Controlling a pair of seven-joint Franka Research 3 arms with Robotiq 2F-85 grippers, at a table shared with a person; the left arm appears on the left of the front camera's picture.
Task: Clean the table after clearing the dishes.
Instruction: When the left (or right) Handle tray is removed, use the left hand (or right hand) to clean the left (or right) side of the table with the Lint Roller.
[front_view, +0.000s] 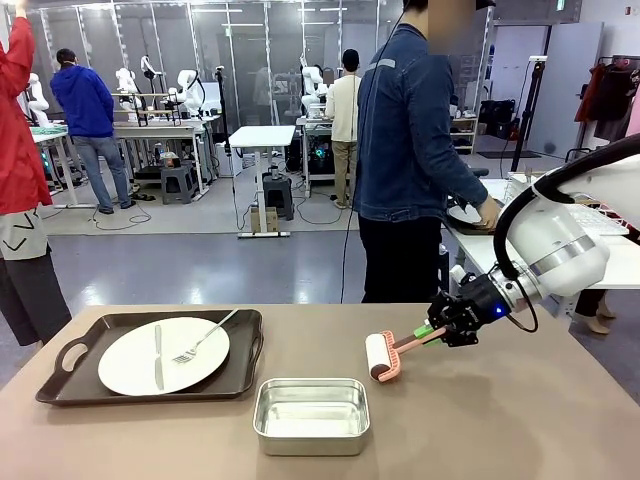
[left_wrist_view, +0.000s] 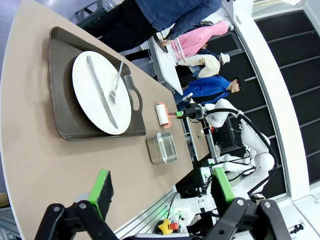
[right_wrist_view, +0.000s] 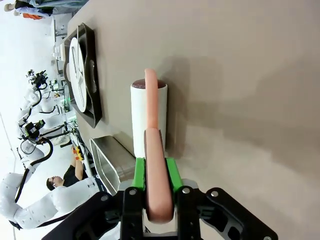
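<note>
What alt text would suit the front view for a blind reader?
The robot's right end effector grips a pink lint roller by its handle, the white roll down on the tan table. Left of it sit a steel pan and a dark tray holding a white plate, knife and fork; a person in denim stands beyond.

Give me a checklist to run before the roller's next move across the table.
1. Right claw shut on lint roller handle: ok.
2. Roller touching table: ok, it seems.
3. Dishes cleared: not ok; plate with knife and fork sits on tray.
4. Sweep path free: not ok; steel pan stands near roller.
5. Left claw open, empty: ok.
6. Person clear of tabletop: ok, turned away.
</note>
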